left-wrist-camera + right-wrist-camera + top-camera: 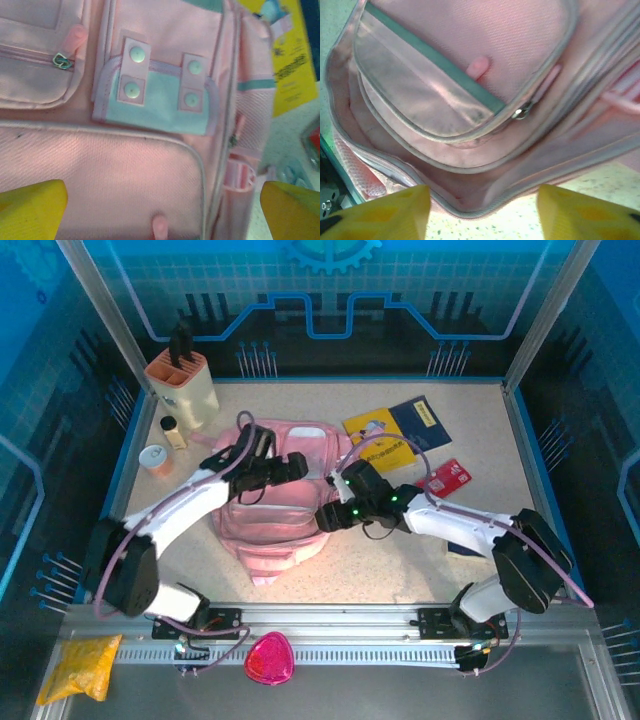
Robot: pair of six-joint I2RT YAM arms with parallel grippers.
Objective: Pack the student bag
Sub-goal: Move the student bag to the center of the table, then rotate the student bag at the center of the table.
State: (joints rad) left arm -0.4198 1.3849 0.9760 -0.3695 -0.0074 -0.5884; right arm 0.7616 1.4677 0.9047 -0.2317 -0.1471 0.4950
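Your left gripper (160, 215) and right gripper (485, 215) hang spread, empty; the student bag (270, 540) (seemingly soft, floppy) wants pinching at its zipper rim (485, 170).

The student bag (270, 540) fills mid-table. A cream holder (185, 388), bottle (173, 431) and cup (156, 459) crowd the far left, books (388, 436) the far right; bare tabletop (400, 577) lies near right.

Books (398, 432) lie right of the student bag (272, 536), a holder (184, 390) behind-left
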